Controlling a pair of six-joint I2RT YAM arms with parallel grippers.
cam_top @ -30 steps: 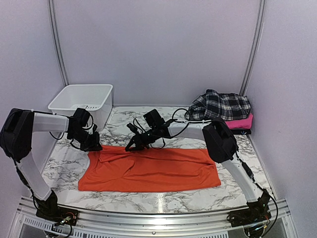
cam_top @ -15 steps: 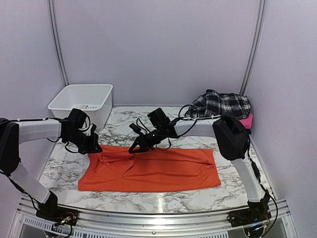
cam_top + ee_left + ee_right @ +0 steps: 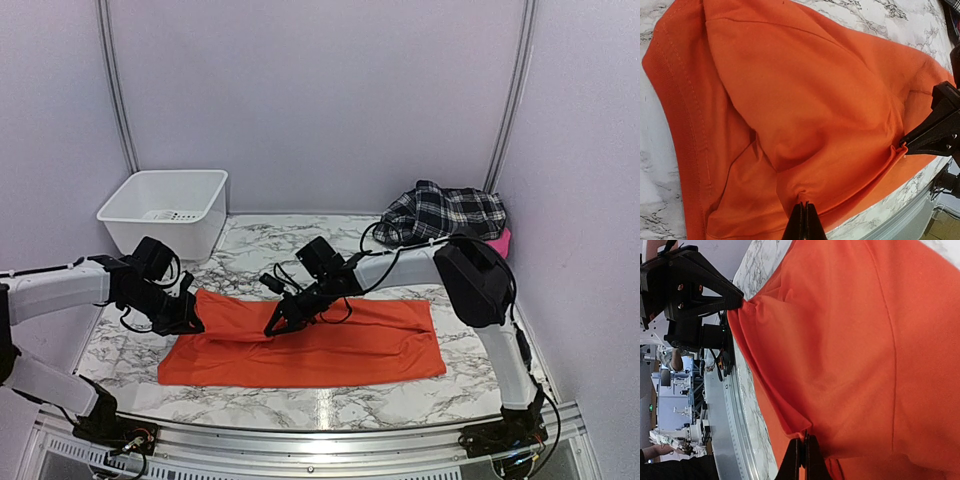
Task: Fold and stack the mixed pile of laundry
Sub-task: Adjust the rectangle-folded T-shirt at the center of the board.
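The orange t-shirt point(image 3: 320, 345) lies spread out in the middle of the counter point(image 3: 250, 265). The left gripper point(image 3: 192, 325) is pinched tight on the loose edge of a folded-over flap at the left. The right gripper point(image 3: 270, 330) is pinched tight on the same edge nearer the middle. I think the step is folding the flap in over the shirt. To do it well, both grippers should move together at the same height, so the cloth does not twist. The plaid shirt point(image 3: 445, 212) waits at the far right. No words or labels show anywhere.
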